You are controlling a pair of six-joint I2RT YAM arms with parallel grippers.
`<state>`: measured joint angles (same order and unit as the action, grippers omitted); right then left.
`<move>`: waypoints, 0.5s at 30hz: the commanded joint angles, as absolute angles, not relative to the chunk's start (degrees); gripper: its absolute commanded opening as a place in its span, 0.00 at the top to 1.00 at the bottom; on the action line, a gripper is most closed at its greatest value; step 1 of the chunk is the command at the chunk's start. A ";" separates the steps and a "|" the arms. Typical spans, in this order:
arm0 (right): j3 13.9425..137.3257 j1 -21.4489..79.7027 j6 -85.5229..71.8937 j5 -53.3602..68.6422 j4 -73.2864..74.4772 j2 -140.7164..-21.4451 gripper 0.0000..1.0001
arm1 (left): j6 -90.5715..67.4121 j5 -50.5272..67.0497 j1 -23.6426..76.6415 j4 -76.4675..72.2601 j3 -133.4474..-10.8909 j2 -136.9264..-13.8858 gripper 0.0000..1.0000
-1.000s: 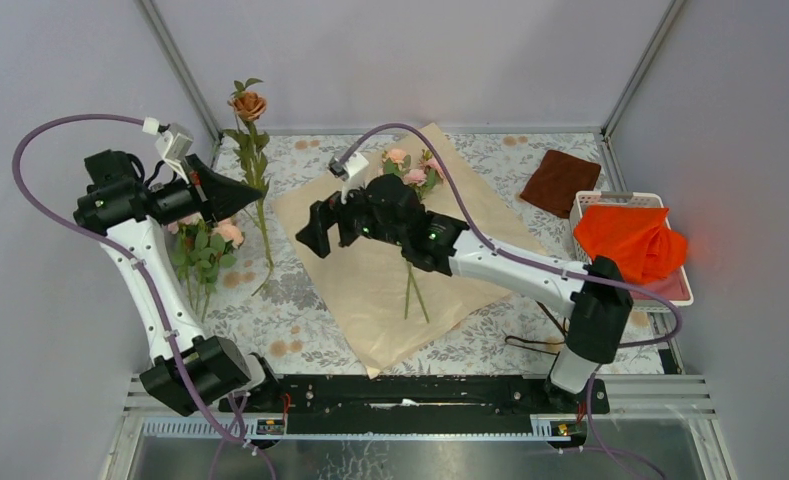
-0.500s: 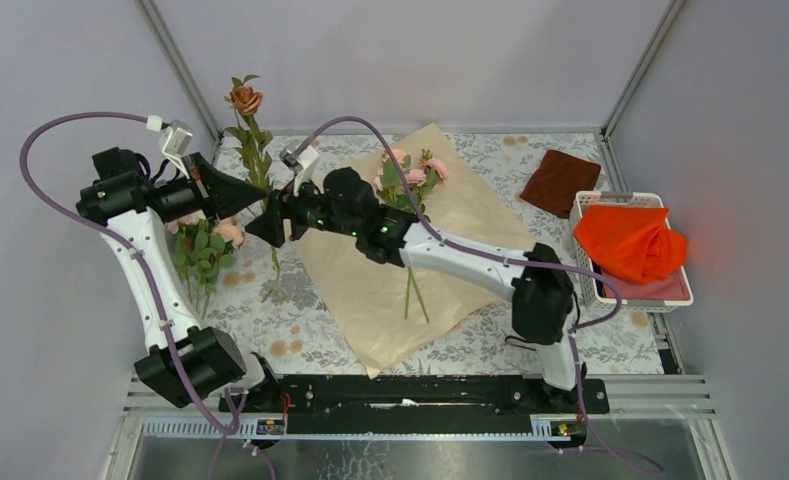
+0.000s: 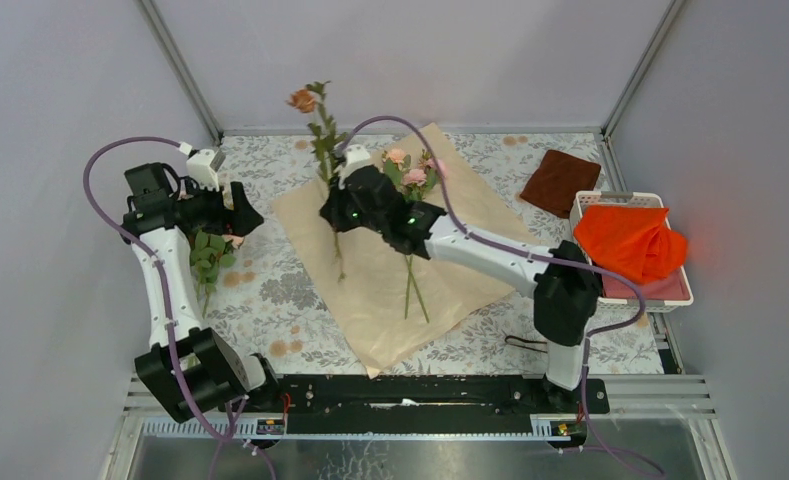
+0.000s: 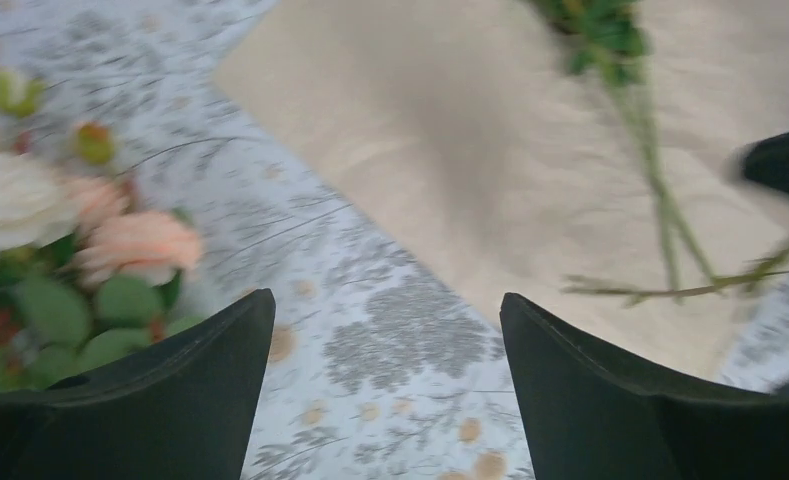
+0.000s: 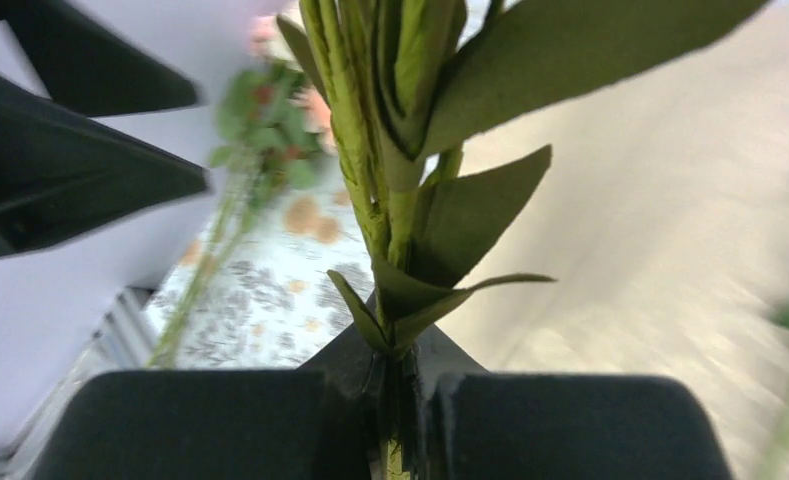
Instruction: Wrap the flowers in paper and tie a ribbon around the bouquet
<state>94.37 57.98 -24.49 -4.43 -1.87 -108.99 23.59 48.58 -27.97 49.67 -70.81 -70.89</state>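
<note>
My right gripper (image 3: 336, 208) is shut on the green stem of an orange rose (image 3: 303, 99) and holds it upright over the left part of the peach paper (image 3: 390, 285). In the right wrist view the leafy stem (image 5: 395, 200) rises from between the closed jaws of my right gripper (image 5: 402, 395). A small bunch of pink flowers (image 3: 411, 172) lies on the paper with its stems toward me. My left gripper (image 3: 242, 216) stands open and empty left of the paper, and in its wrist view my left gripper (image 4: 385, 300) hangs over the patterned table. A thin dark strand, seemingly the ribbon (image 3: 522, 342), lies near the right arm's base.
More pink and cream flowers (image 3: 206, 256) lie under the left arm, seen also as blooms (image 4: 120, 250) beside the left finger. A dark brown cloth (image 3: 560, 181) lies at the back right. A white basket (image 3: 678, 293) holds a bright orange cloth (image 3: 630, 242).
The orange rose has passed from the left gripper to the right one. The left gripper opened and drew back left; the right shut on the stem and carried it right, over the paper.
</note>
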 commanded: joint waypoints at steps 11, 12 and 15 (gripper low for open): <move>85.79 41.66 -29.41 -3.97 25.48 -102.71 1.00 | 37.80 7.23 -26.81 44.99 -59.31 -71.77 0.13; 86.35 40.91 -29.15 -4.38 26.13 -104.44 0.98 | 39.61 4.79 -26.98 44.81 -56.72 -70.99 0.13; 87.84 38.90 -29.31 -3.17 26.44 -108.88 0.83 | 44.25 1.31 -30.02 43.63 -51.95 -70.26 0.14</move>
<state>86.52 40.40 -28.56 -3.75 23.22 -104.22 35.31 12.03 -27.27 44.97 -56.84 -72.34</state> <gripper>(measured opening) 0.088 0.870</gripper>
